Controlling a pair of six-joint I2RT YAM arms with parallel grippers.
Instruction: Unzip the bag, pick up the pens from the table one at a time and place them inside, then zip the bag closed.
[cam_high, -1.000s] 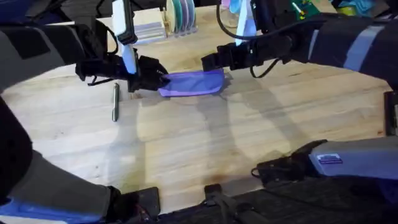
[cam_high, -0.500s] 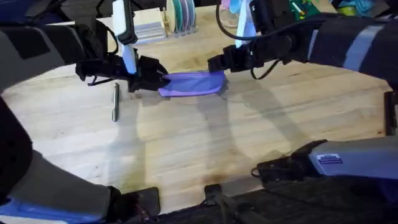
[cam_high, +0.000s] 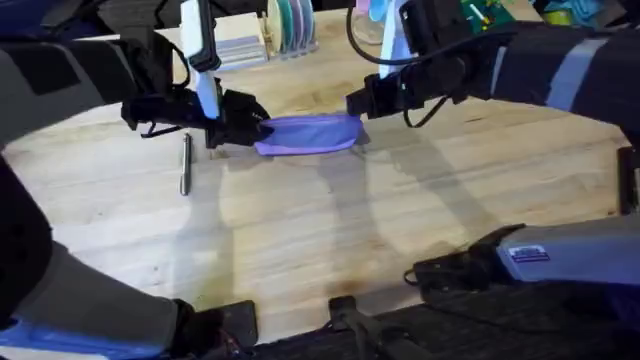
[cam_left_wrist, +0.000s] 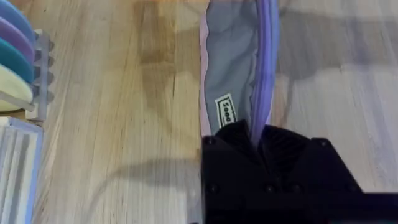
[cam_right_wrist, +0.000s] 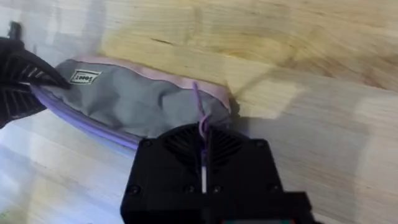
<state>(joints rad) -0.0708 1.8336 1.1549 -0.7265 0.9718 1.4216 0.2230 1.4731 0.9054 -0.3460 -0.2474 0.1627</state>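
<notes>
**Pouch held at both ends, one pen lying on the desk**

From overhead, the lavender bag lies flat near the far edge of the desk, stretched between the two arms. The left claw grips its left end and the right claw sits at its right end. A single slim, dark grey pen lies on the planks just beside the left claw, toward the left edge.

The wrist views add what the overhead cannot: the bag is zipped closed, showing a soft grey fabric side with a small white label sewn on the outside. In the left wrist view, the left claw is closed, pinching the purple edge of the bag. In the right wrist view, the right claw is closed on a thin purple zipper pull rising from the bag's rounded end, with the pale grained wood beyond.
</notes>
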